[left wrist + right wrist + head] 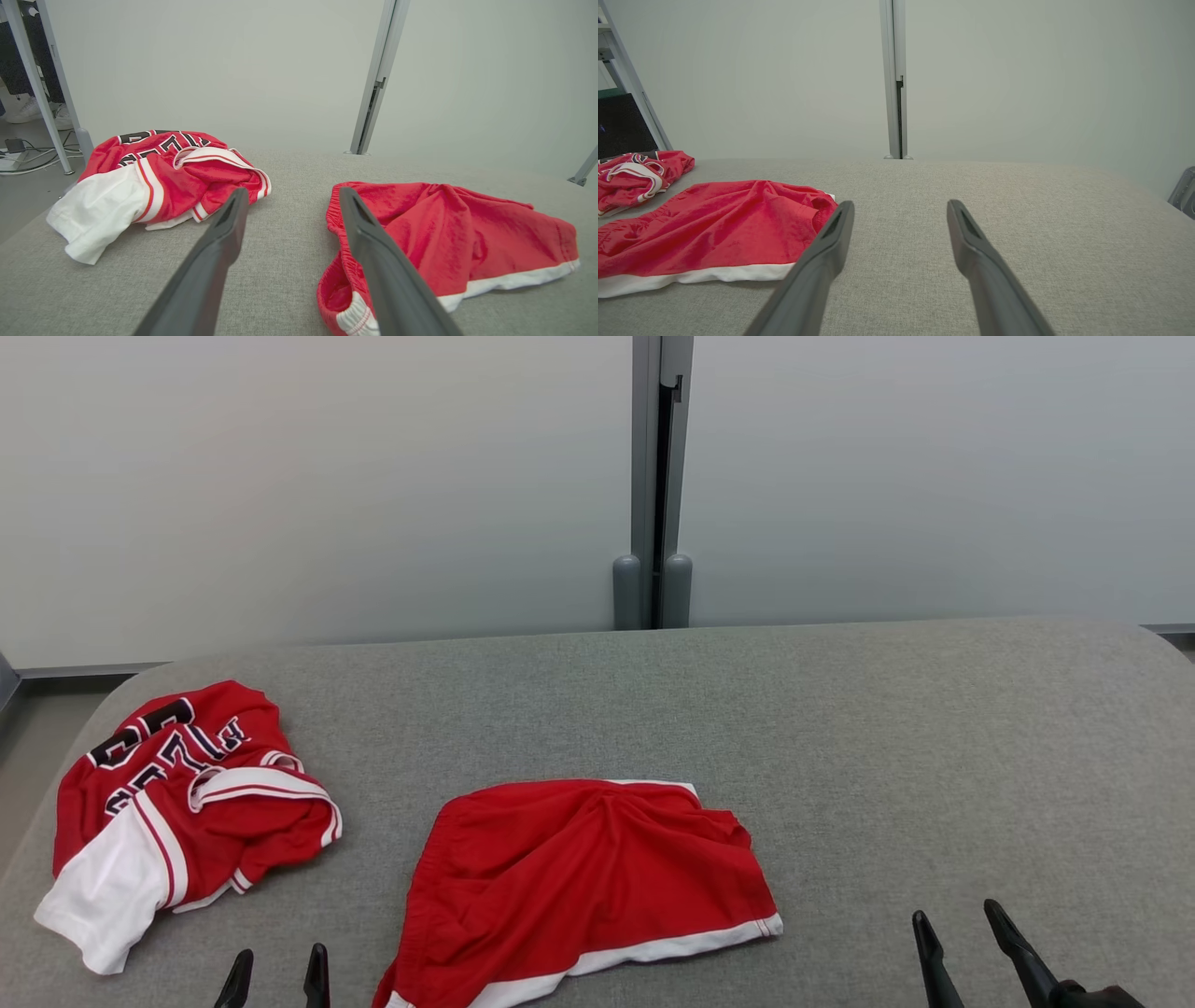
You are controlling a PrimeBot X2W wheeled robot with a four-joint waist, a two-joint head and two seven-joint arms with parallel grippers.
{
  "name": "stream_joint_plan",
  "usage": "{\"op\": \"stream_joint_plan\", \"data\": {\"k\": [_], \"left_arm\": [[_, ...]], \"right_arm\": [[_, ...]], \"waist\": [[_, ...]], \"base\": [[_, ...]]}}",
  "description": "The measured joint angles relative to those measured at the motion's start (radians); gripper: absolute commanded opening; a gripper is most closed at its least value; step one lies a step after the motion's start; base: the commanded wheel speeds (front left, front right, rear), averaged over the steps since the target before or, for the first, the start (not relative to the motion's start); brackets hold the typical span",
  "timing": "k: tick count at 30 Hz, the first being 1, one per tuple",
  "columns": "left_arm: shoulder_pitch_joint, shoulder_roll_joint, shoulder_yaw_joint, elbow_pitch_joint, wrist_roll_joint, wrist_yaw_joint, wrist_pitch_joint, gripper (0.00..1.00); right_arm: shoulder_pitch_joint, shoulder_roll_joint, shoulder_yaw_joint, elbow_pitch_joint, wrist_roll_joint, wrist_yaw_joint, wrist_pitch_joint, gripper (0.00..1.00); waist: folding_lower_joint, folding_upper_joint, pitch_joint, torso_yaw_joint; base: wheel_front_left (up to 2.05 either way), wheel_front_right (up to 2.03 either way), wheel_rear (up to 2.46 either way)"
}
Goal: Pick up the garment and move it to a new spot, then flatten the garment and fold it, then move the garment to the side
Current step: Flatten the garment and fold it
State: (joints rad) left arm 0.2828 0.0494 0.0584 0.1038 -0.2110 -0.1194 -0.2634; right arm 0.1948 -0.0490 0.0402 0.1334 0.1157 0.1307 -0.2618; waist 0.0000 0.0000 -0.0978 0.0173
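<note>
saw red shorts (588, 868) (444, 233) (705, 228) lying rumpled on the grey bench (887, 756) (280, 261) (1041, 224), close to the front edge, about mid-width and a bit toward the left. noted white trim along the side facing the front edge and creases bunched toward the far side. not flattened, not folded.

spotted a red jersey (187, 793) (177, 177) (635, 179) heaped near the left edge, apart from the shorts with bare bench between. white panel turned toward the front-left corner, black lettering on the far part, couldn't read it.

logged left pincer (277, 975) (293, 205) at the front edge, between jersey and shorts, just beside the shorts' front-left corner. fingers spread apart, nothing between them but bench cloth. couldn't tell height above the surface.

logged right pincer (957, 933) (901, 210) at the front edge, right of the shorts and clear of them, over bare bench. fingers likewise spread apart, empty.

beyond the far edge, saw pale wall panels (280, 476) with a grey post (653, 476) at their joint. in the left wrist view, caught a person's white shoes (23, 112) and some cables (28, 156) on the floor past the bench's left side.
</note>
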Motion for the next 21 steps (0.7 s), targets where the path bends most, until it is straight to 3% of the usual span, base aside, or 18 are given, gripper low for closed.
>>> {"op": "stream_joint_plan", "data": {"k": [7,12,17,21], "left_arm": [[0.0,0.0,-0.011,0.013,0.003,-0.003,0.0,1.0],[-0.001,0.003,-0.06,0.052,0.006,-0.003,0.013,1.0],[-0.02,0.034,-0.111,0.012,0.011,-0.006,0.194,1.0],[-0.006,0.065,-0.156,-0.064,0.0,-0.007,0.373,1.0]], "right_arm": [[-0.006,0.0,0.017,0.002,0.0,0.0,0.0,1.0],[-0.063,-0.031,0.137,0.024,0.021,0.0,-0.002,1.0],[-0.168,-0.148,0.319,0.103,0.1,0.0,0.11,1.0],[-0.24,-0.206,0.416,0.14,0.15,0.0,0.203,1.0]], "waist": [[0.0,0.0,-0.007,-0.017],[0.0,0.0,0.007,-0.026],[0.0001,0.0,0.036,-0.026],[0.0,0.0,0.064,-0.022]], "base": [[0.0,0.0,0.0],[0.0,0.0,0.0],[0.0,0.0,0.0],[0.0,0.0,0.0]]}}
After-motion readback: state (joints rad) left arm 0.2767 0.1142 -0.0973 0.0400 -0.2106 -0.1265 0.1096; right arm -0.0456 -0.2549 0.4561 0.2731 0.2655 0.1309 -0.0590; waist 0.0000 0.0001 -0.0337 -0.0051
